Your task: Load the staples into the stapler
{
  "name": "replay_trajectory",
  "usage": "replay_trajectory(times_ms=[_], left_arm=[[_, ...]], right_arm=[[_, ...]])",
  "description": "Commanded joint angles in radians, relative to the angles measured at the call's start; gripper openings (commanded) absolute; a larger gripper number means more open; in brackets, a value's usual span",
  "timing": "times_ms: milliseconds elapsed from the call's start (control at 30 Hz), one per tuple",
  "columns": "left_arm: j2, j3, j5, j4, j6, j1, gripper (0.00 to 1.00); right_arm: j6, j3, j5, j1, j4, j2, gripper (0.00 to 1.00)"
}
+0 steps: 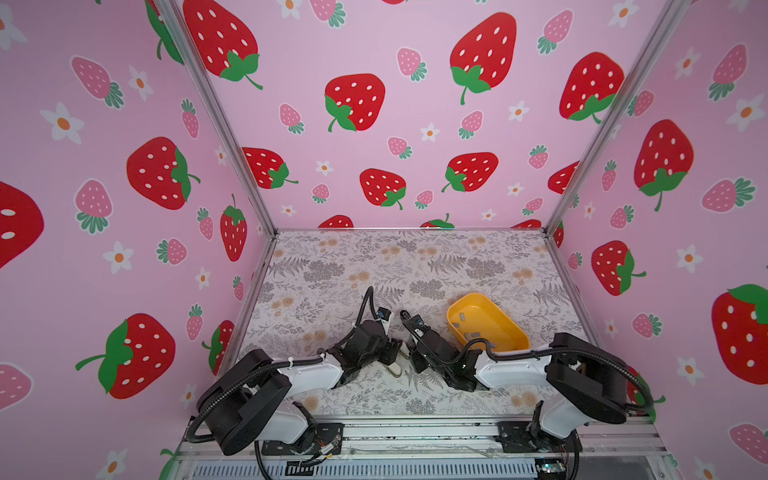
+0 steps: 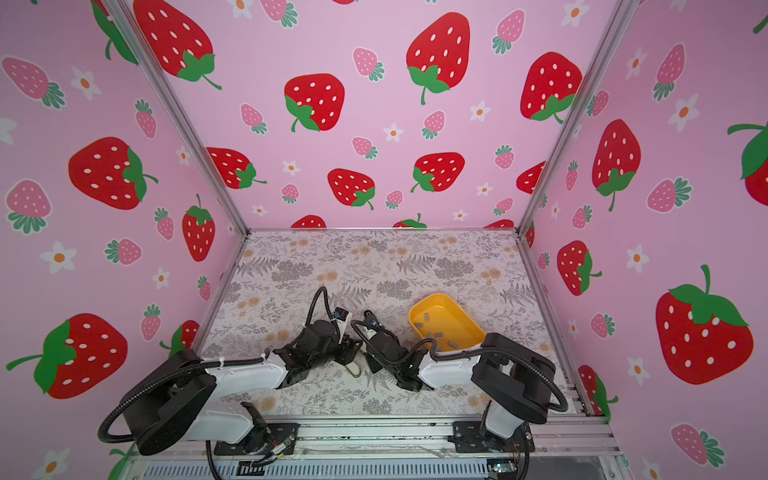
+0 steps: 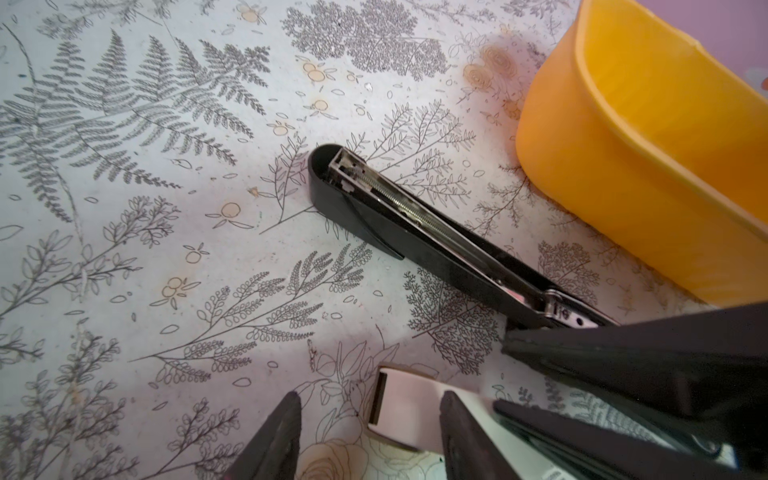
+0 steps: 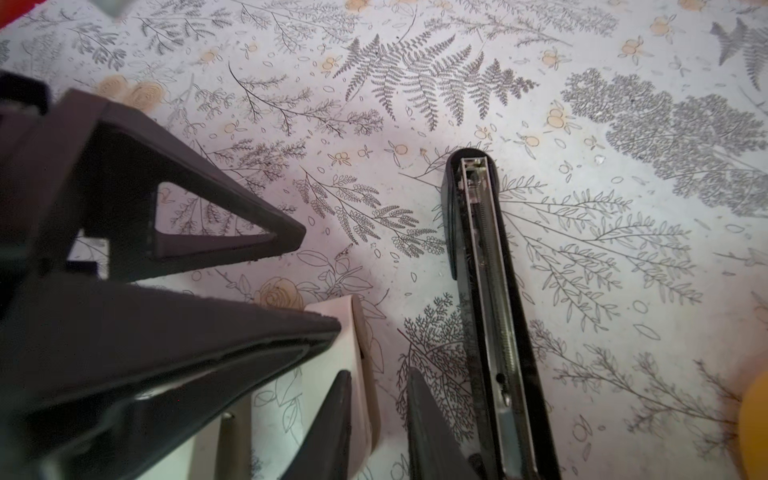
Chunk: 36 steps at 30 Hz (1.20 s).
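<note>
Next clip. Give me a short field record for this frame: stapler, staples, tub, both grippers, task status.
stapler: long black stapler arm lies flat on the floral-print table, metal channel and spring facing up, no strip seen in it
staples: small grey metal strips loose inside the yellow oval plastic tub
other: cream flat plastic piece beside the stapler arm
left gripper: jaws apart, at the cream piece
right gripper: jaws narrowly apart, nothing seen between them
status: loading not yet done
</note>
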Motion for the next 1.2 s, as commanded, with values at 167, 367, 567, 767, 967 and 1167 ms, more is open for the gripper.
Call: replay_trajectory(times_ms=[167, 367, 567, 767, 967, 1167], left_arm=[[0.017, -0.019, -0.022, 0.006, 0.016, -0.014, 0.55], [0.014, -0.038, -0.038, 0.022, 0.014, -0.015, 0.55], [0.028, -0.054, -0.034, 0.054, 0.022, -0.016, 0.55], [0.032, -0.064, -0.048, 0.075, 0.022, -0.018, 0.55], [0.03, -0.087, -0.057, 0.107, 0.027, -0.018, 0.55], [0.021, -0.105, -0.067, 0.134, 0.028, -0.018, 0.54]], right_arm=[[0.041, -0.011, -0.024, -0.002, 0.011, 0.053, 0.23], [0.081, -0.062, -0.016, 0.008, 0.052, 0.072, 0.2], [0.132, -0.121, 0.002, 0.03, 0.12, 0.121, 0.18], [0.16, -0.161, 0.004, 0.036, 0.187, 0.15, 0.17], [0.17, -0.224, 0.026, 0.049, 0.312, 0.186, 0.15], [0.171, -0.246, 0.046, 0.067, 0.391, 0.222, 0.15]])
